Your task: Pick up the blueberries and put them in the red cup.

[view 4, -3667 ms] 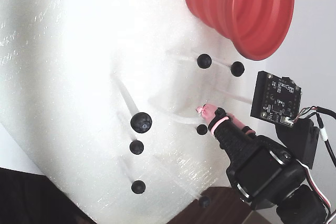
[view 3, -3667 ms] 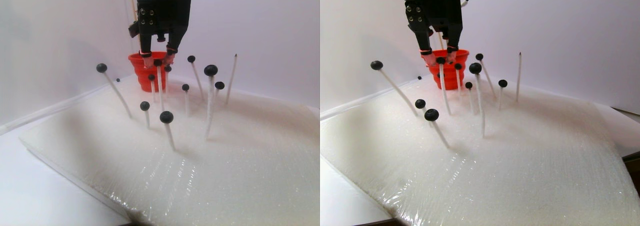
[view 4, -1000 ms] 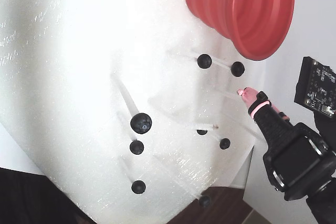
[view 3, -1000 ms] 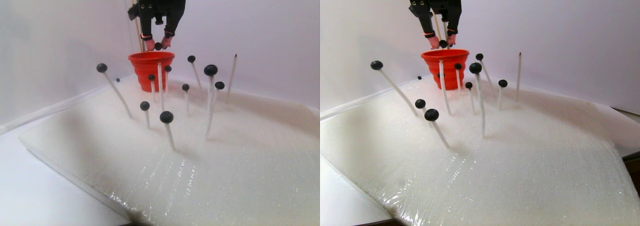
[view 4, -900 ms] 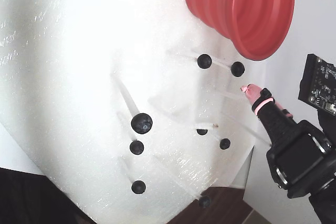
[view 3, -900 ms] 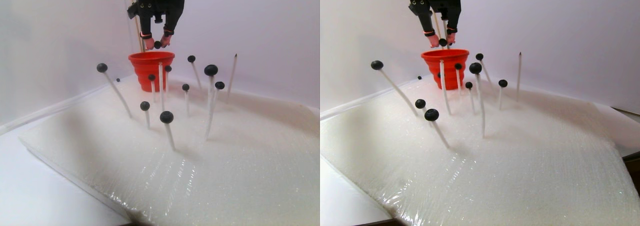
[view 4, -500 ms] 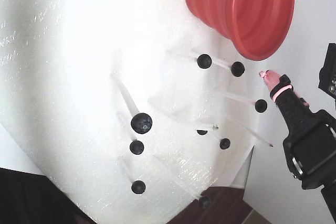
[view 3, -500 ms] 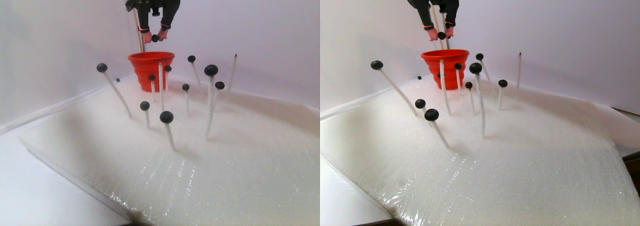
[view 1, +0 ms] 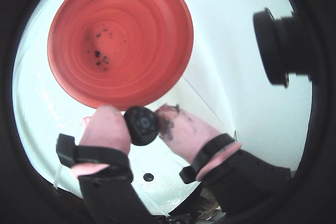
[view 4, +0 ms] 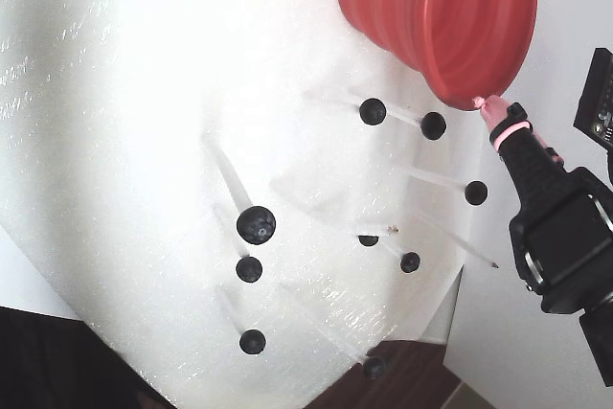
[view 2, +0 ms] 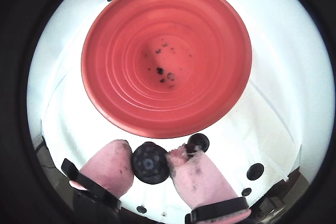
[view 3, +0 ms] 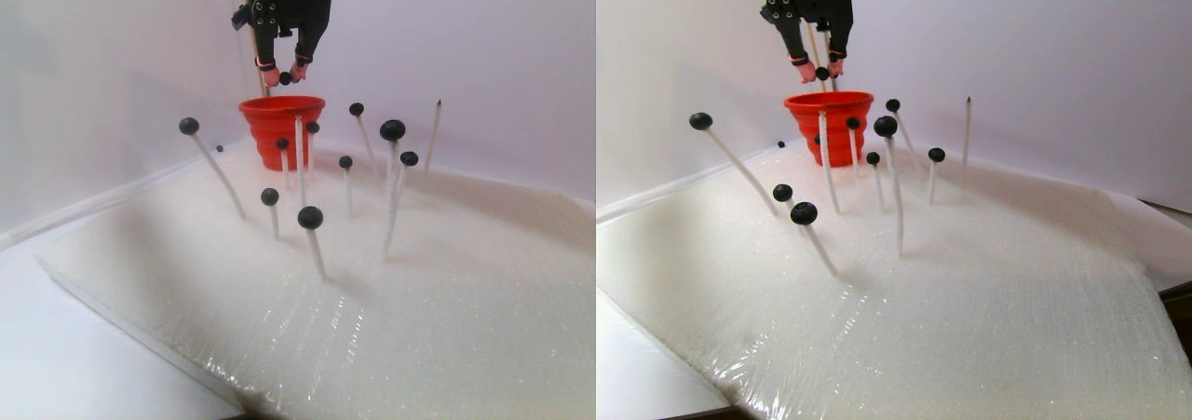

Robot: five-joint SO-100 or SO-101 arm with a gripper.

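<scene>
Pinching one round blue-black blueberry (view 2: pixel 150 164) between my pink-tipped black gripper (view 2: pixel 152 165), I hover just short of the ribbed red-orange cup's (view 2: pixel 105 103) near rim. Other dark berries on thin white sticks (view 3: pixel 310 218) stand in the white foam board (view 3: pixel 447 308), leaving open air above.

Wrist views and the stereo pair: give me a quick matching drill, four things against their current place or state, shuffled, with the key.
Things:
1. claw
2. red cup
3. largest blueberry
4. bare pointed stick

States:
A. stuck on a white stick in the foam, right of the cup in the stereo pair's left half
B. shut on a blueberry, near the cup's rim in both wrist views
C. carries no berry
D. only dark specks inside

Pairs: 1-B, 2-D, 3-A, 4-C
</scene>
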